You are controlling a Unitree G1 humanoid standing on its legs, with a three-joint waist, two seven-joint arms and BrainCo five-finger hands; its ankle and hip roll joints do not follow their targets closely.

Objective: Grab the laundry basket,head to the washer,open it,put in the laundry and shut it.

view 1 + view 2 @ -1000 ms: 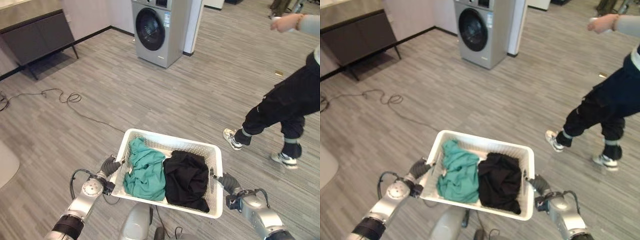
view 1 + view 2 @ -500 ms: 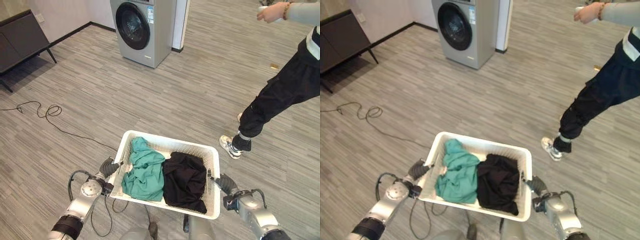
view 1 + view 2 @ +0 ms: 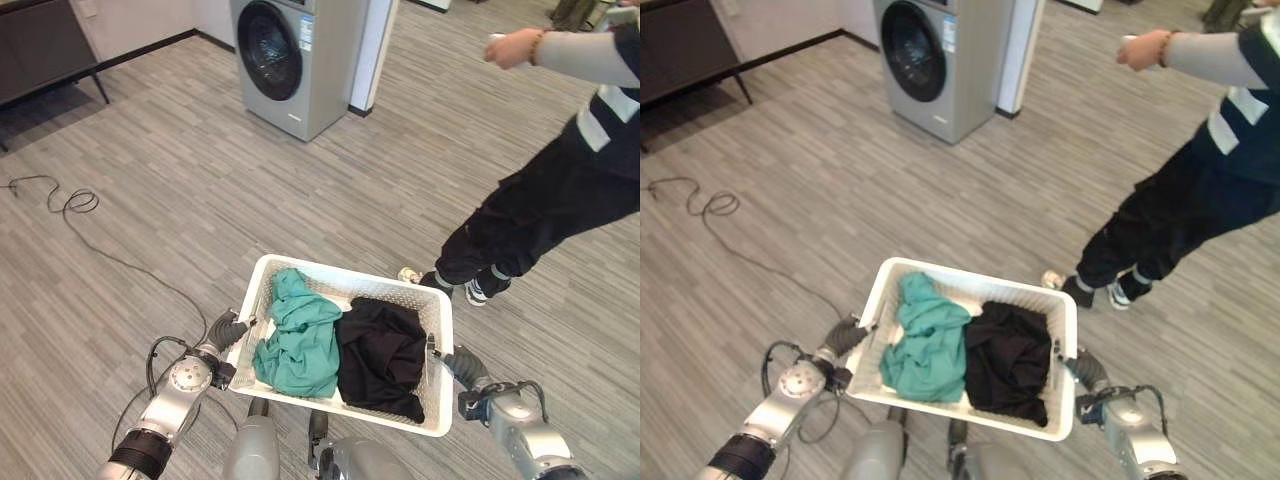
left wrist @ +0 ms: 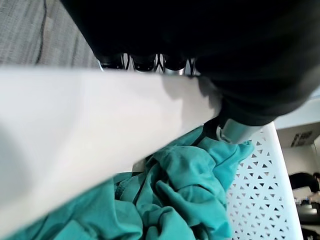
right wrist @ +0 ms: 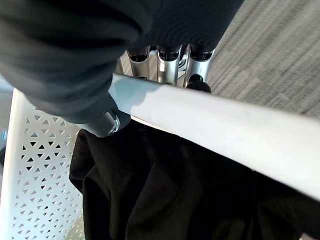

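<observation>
I carry a white perforated laundry basket [image 3: 355, 284] in front of me, above the floor. Inside lie a teal garment [image 3: 298, 340] on the left and a black garment [image 3: 382, 352] on the right. My left hand [image 3: 224, 329] is curled round the basket's left rim [image 4: 75, 115], thumb inside above the teal cloth [image 4: 185, 185]. At the opposite side my right hand [image 3: 463, 366] grips the right rim [image 5: 210, 125], with black cloth [image 5: 165, 195] below it. The silver washer [image 3: 292, 58] with its dark round door shut stands far ahead, left of centre.
A person in dark trousers [image 3: 540, 210] stands at the right, one arm [image 3: 560, 48] stretched over the floor, shoes close to the basket's far right corner. A black cable [image 3: 70, 205] lies on the floor at the left. A dark cabinet [image 3: 45, 45] stands far left.
The view has shifted as I walk; the washer sits slightly more central. The person has stepped nearer the basket's far right corner. Both hands hold the basket as before.
</observation>
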